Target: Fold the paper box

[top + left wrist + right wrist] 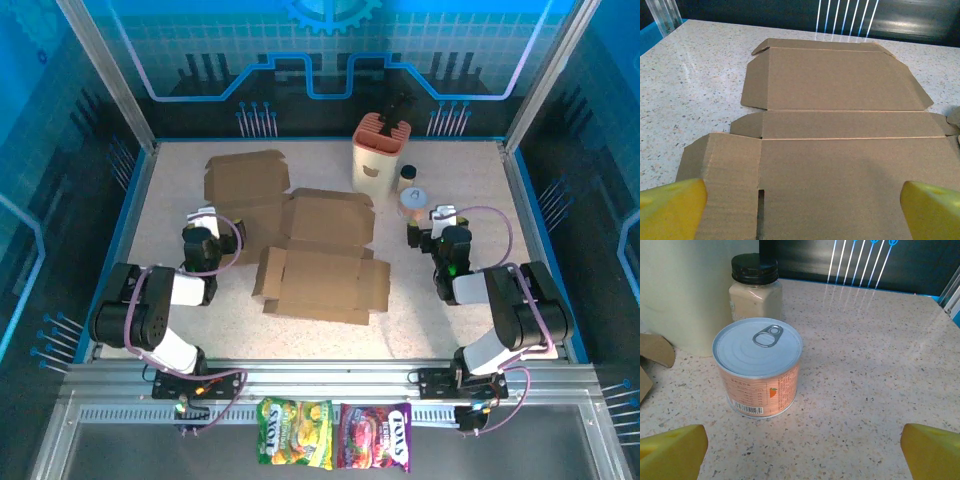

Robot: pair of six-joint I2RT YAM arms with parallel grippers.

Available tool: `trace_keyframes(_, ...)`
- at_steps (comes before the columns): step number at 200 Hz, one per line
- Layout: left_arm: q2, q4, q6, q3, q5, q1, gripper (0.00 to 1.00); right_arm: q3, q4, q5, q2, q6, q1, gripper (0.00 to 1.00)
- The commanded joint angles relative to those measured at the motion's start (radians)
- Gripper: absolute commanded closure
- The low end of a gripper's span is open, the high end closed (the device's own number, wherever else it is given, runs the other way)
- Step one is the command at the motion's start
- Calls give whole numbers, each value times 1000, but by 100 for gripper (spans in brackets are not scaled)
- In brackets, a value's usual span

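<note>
Wide-open jaws on both arms hold nothing. From above, the flat, unfolded brown cardboard box (320, 285) lies mid-desk (460, 170) between the left jaws and the right jaws. More brown cardboard touches its far side, and a peach-labelled tin can (415, 205) stands near its right. At the left wrist, yellow fingertips (670, 207) hover spread above the box (840, 175). At the right wrist, yellow fingertips (672, 450) frame the can (759, 370) and a black-lidded glass jar (755, 287), both right of the box.

2 boxes (320, 280) prob., 1 can (760, 370), 1 jar (755, 287)
</note>
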Motion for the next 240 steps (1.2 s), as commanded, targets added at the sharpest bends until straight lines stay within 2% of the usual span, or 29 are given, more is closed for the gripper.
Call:
trace_keyframes(1, -5, -7, 19, 15, 20, -4, 1, 8, 0, -11, -6, 8, -10, 0)
trace_keyframes(130, -5, -7, 19, 16, 22, -4, 1, 7, -1, -13, -8, 8, -11, 0)
trace_keyframes(151, -9, 8, 39, 7, 47, -11, 1, -54, 119, 51, -10, -3, 15, 0)
trace_keyframes(159, -15, 29, 54, -3, 9, -31, 1, -91, 188, 90, -12, -14, 34, 0)
trace_keyframes(175, -45, 99, 86, -46, -74, -74, 1, -147, 332, 82, 7, -67, 68, 0)
trace_keyframes(185, -80, 119, 96, -68, -173, -109, 1, -172, 372, 85, -7, -88, 86, 0)
trace_keyframes(192, -118, 99, 114, -72, -203, -131, 1, -179, 380, 161, -33, -95, 105, 0)
trace_keyframes(213, -246, -45, 187, -33, -252, -204, 1, -148, 195, 308, -209, -124, 167, 0)
trace_keyframes(226, -320, -95, 181, -2, -282, -236, 1, -92, 74, 337, -327, -145, 199, 0)
trace_keyframes(240, -383, -207, 103, 79, -447, -283, 1, 31, -67, 408, -445, -190, 259, 0)
